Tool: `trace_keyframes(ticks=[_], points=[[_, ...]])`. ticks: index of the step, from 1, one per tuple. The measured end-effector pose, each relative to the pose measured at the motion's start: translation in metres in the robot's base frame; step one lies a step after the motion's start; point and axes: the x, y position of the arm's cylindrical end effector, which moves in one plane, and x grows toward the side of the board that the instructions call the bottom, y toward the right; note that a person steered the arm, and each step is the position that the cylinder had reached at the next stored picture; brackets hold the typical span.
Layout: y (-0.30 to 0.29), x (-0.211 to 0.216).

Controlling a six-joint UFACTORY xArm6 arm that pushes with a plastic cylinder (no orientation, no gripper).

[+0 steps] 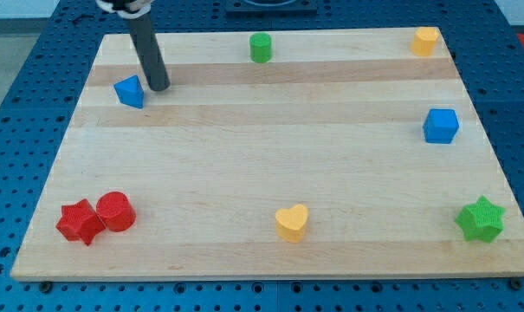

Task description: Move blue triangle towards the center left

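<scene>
Near the view's top left corner of the wooden board (244,173), my tip (159,87) rests on the surface just to the right of the blue triangle (130,91). The rod leans up and slightly left from there, out of the view's top. Whether the tip actually touches the triangle I cannot tell; the two sit very close, with at most a thin gap between them. The rod carries nothing and has no jaws to open or close.

Along the view's top edge stand a green cylinder (260,47), a little right of the middle, and a yellow block (425,40) near the right corner. A blue cube (441,126) sits by the right edge, well apart from the triangle. At the view's bottom left, a red star (80,221) and a red cylinder (115,211) stand touching each other. A yellow heart (292,222) lies at the bottom middle, and a green star (481,218) sits at the bottom right.
</scene>
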Motion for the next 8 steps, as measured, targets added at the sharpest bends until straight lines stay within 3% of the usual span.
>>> trace_keyframes(ticks=[2, 5, 6, 8], points=[[0.014, -0.052], [-0.049, -0.057], [-0.058, -0.044], [-0.058, 0.039]])
